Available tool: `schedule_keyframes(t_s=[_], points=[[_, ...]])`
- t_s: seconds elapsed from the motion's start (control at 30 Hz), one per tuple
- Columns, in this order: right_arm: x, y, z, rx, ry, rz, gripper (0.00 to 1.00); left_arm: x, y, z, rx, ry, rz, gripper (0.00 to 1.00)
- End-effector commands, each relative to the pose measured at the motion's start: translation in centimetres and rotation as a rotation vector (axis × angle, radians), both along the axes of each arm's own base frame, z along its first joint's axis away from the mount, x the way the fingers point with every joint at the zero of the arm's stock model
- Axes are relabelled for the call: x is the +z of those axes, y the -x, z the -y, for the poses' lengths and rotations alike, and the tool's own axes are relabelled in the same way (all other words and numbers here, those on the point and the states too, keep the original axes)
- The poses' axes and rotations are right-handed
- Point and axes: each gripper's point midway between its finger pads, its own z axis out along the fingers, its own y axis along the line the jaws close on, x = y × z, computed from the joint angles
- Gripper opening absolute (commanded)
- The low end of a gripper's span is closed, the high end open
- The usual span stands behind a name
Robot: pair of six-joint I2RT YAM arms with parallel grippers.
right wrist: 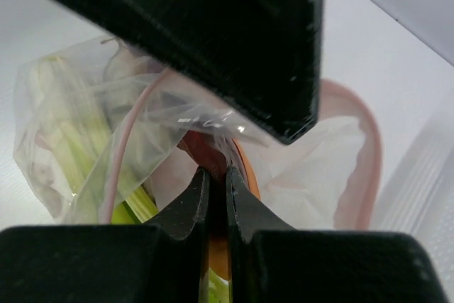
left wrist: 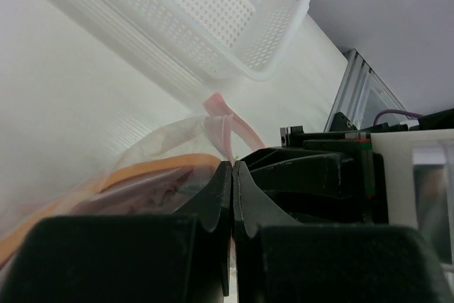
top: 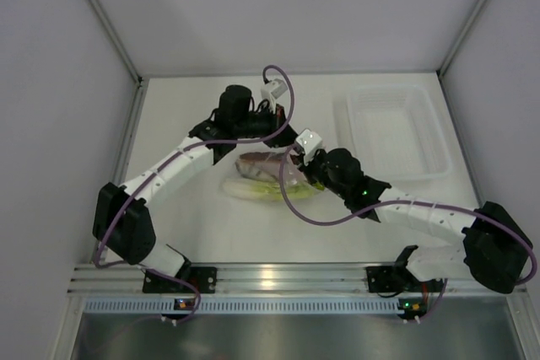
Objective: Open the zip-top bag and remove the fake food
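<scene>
pinching the small clear crinkly zip-top bag (top: 261,185), left fingers sit clamped narrow on its film and right fingers on the fake food inside it; a rigid clear perforated tray (top: 396,128) lies beyond them, apart.

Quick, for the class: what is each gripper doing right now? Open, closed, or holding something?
Left gripper: closed, pinching the edge of the zip-top bag.
Right gripper: closed, pinching the fake food inside the same bag.

one zip-top bag (top: 268,177), one tray (top: 396,131)
</scene>
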Motion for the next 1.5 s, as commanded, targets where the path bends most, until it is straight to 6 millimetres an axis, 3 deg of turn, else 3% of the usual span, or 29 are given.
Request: schedule_keyframes(t_s=[0.0,0.13,0.3,0.5,0.67,0.83,0.93,0.97,1.1,1.3,1.47], points=[[4.9,-0.6,-0.3,-0.048,-0.142,0.093,0.00,0.8,0.2,0.9,-0.041,0.073,0.037,0.00],[5.7,-0.7,-0.3,-0.061,-0.128,0.075,0.00,-0.3,0.2,0.7,-0.039,0.055,0.027,0.00],[4.8,0.0,0.5,-0.062,-0.045,0.011,0.00,-1.1,-1.0,-0.3,0.058,0.010,0.066,0.00],[3.2,0.8,3.0,-0.109,0.041,-0.030,0.00,-1.5,-3.1,-2.5,0.232,-0.053,0.107,0.00],[4.2,2.0,4.8,-0.123,0.026,-0.018,0.00,-1.0,-4.0,-3.9,0.328,-0.044,0.090,0.00],[5.9,2.2,7.1,-0.203,0.031,-0.007,0.00,-0.7,-4.4,-4.8,0.375,-0.036,0.081,0.00],[7.3,2.0,8.2,-0.266,0.023,-0.004,0.00,-0.6,-5.4,-6.4,0.473,-0.030,0.067,0.00],[7.2,2.2,8.7,-0.280,0.040,-0.017,0.00,-0.8,-6.1,-7.9,0.544,-0.043,0.062,0.00],[9.8,2.9,9.5,-0.277,-0.017,0.010,0.00,-0.6,-7.1,-10.5,0.673,-0.044,0.046,0.00],[13.7,3.5,11.7,-0.336,-0.091,0.066,0.00,-1.0,-7.8,-12.1,0.745,-0.056,0.026,0.00],[14.9,2.1,14.7,-0.532,-0.072,0.106,0.00,-1.0,-7.7,-12.9,0.775,-0.052,0.026,0.00]])
